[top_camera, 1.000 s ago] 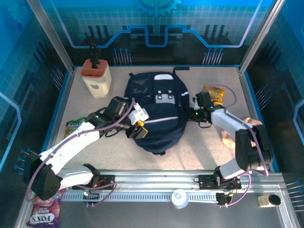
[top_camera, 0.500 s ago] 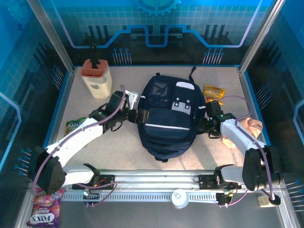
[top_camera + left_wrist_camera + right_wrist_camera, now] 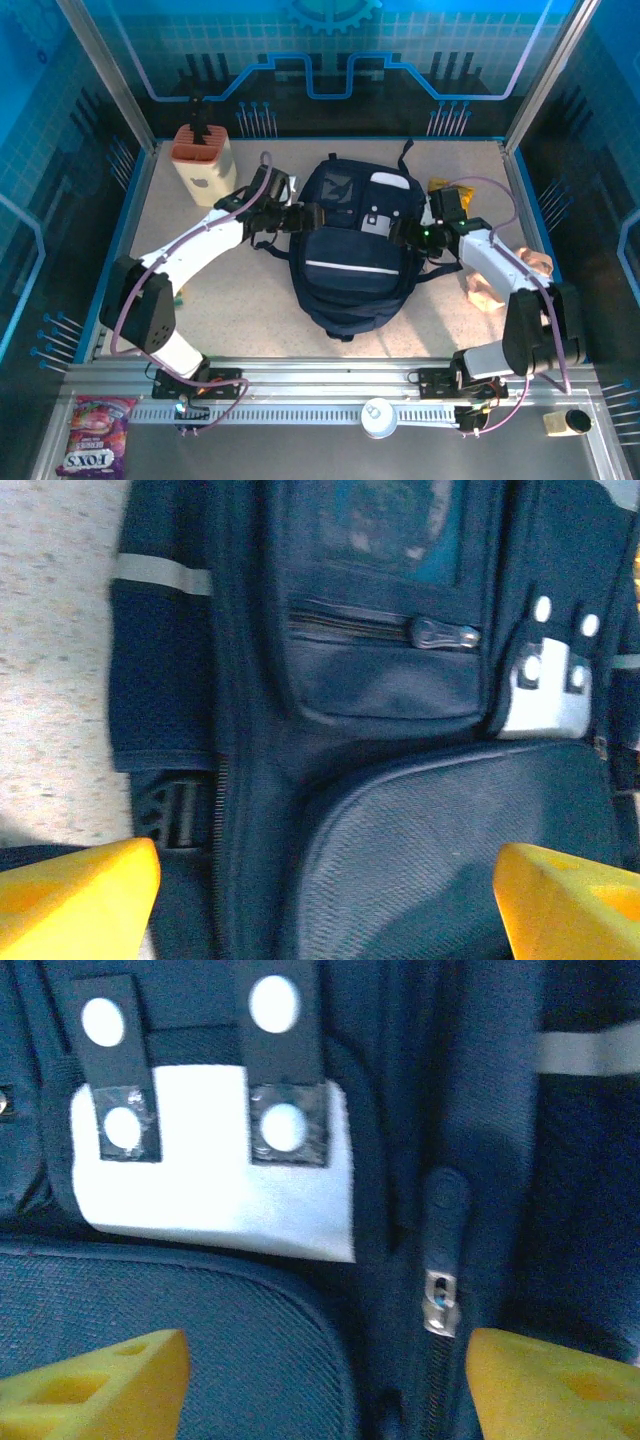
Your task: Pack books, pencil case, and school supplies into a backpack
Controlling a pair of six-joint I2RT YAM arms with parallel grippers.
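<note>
You have backpack point(image 3: 350, 265) flat at centre of counter point(image 3: 225, 290). Your left pincer point(image 3: 303, 217) spread wide at its upper left side, holding nothing. Your right pincer point(image 3: 402, 232) likewise wide, by zipper pull point(image 3: 440, 1295); fabric contact unclear.

backpack point(image 3: 350, 262): centre of frame, lying flat on the speckled table point(image 3: 240, 320), white patches facing up | left gripper point(image 3: 302, 218): at backpack's upper-left edge | right gripper point(image 3: 400, 232): at its upper-right edge | beige holder point(image 3: 205, 168): upper left, upright, apart from backpack | yellow-orange packet point(image 3: 447, 188): right of backpack's top, partly behind right arm | purple packet point(image 3: 92, 448): lower-left corner
</note>
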